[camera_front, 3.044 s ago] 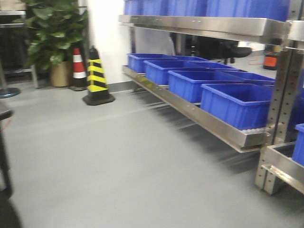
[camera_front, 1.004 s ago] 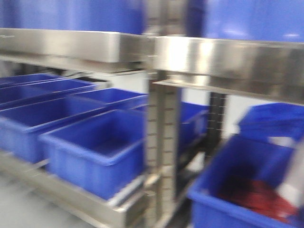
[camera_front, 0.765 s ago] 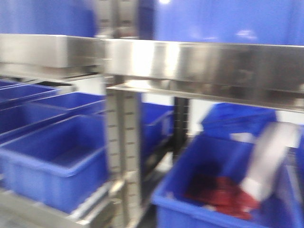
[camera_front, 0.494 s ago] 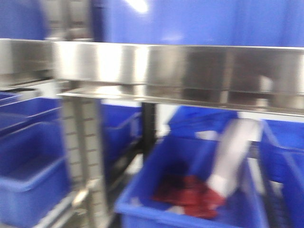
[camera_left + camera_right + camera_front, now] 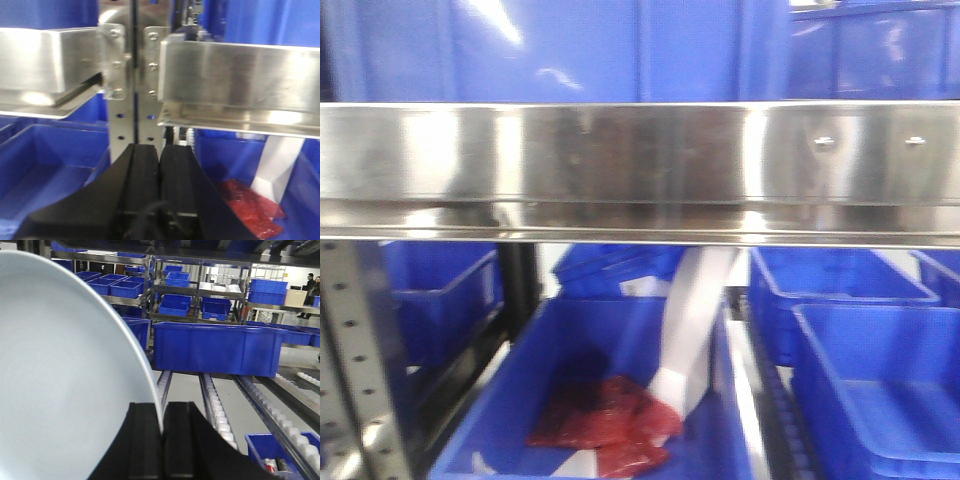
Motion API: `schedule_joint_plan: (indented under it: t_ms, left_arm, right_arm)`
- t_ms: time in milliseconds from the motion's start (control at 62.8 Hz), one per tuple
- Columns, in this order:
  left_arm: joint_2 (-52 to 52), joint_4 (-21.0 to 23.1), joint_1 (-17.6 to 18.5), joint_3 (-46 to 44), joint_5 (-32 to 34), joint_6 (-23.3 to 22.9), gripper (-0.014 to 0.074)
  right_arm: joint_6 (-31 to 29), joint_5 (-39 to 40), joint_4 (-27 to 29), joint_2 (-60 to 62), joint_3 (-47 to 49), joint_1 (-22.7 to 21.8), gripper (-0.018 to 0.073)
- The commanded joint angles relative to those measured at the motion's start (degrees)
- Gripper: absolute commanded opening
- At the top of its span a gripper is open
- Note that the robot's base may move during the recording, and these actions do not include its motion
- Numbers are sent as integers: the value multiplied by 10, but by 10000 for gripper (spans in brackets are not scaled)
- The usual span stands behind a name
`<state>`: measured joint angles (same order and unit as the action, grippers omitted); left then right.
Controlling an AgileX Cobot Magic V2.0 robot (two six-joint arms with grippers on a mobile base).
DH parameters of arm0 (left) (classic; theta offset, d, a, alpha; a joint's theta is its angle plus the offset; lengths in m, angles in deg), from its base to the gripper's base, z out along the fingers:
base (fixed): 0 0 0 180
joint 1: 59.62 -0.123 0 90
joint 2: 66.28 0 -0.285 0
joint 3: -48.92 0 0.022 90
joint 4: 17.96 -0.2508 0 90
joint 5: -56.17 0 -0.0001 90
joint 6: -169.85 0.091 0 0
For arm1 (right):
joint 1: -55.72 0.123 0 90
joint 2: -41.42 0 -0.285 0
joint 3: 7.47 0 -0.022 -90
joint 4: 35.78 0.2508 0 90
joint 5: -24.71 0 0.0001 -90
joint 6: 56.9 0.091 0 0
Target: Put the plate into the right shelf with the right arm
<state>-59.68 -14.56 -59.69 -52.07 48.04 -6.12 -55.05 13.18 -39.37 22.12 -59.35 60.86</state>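
— What is the right gripper (image 5: 162, 412) doing?
— It is pinching the rim of the plate (image 5: 65, 380), jaws closed on it. The plate is standing on edge, its face spreading up and left of the gripper.
— And the right shelf (image 5: 640, 150)?
— Its roller lane (image 5: 216, 405) is running straight ahead, lower right of the plate, with a blue bin (image 5: 217, 355) sitting across it further on.
— The left gripper (image 5: 160, 155)?
— It is hanging pressed closed, empty, facing a steel beam (image 5: 235, 75). The front camera is showing only beam, a bin of red packets (image 5: 600, 420) and other blue bins, no plate.
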Motion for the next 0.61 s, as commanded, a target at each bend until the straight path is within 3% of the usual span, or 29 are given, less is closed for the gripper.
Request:
schedule_joint_plan:
  t_ms: [0, 175, 590]
  left_arm:
    - [0, 2, 4, 5, 52, 2, -47]
    - [0, 2, 4, 5, 52, 2, -47]
    - [0, 2, 4, 5, 52, 2, -47]
  right_arm:
    - [-4, 55, -3, -10, 15, -2, 52]
    - [-5, 71, -36, -10, 15, -2, 52]
    - [-5, 112, -37, -10, 15, -2, 52]
